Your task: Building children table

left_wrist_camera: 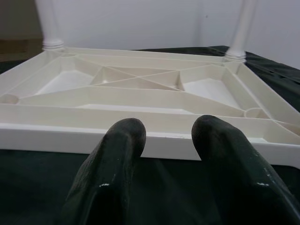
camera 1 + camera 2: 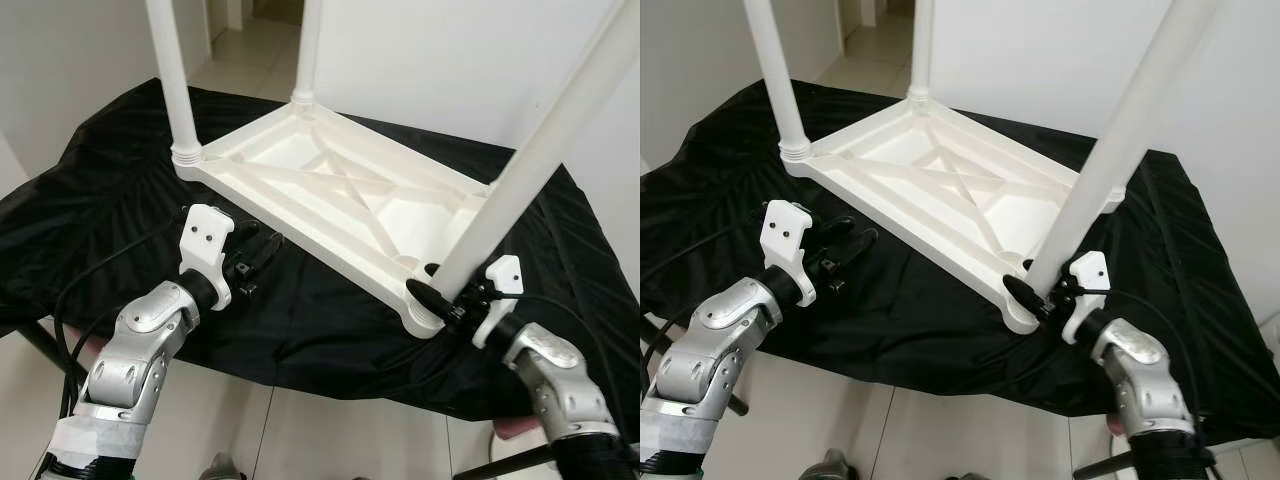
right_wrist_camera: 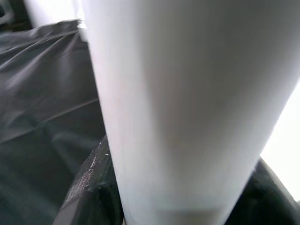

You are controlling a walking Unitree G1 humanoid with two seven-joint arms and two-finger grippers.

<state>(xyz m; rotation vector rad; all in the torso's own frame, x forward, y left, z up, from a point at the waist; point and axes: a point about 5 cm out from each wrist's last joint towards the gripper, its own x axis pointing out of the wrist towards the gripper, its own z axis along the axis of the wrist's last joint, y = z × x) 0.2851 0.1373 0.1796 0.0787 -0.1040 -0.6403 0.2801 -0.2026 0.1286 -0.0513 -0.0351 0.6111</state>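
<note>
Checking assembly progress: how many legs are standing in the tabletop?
4: one leg at the left corner, one at the far corner, one at the right corner, one near, held by the right gripper.

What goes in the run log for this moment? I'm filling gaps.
right end effector: shut on table leg | left end effector: open, near tabletop

Head stereo pair looks down on the upturned children's table (image 2: 340,195); wrist cameras view it close.
</note>
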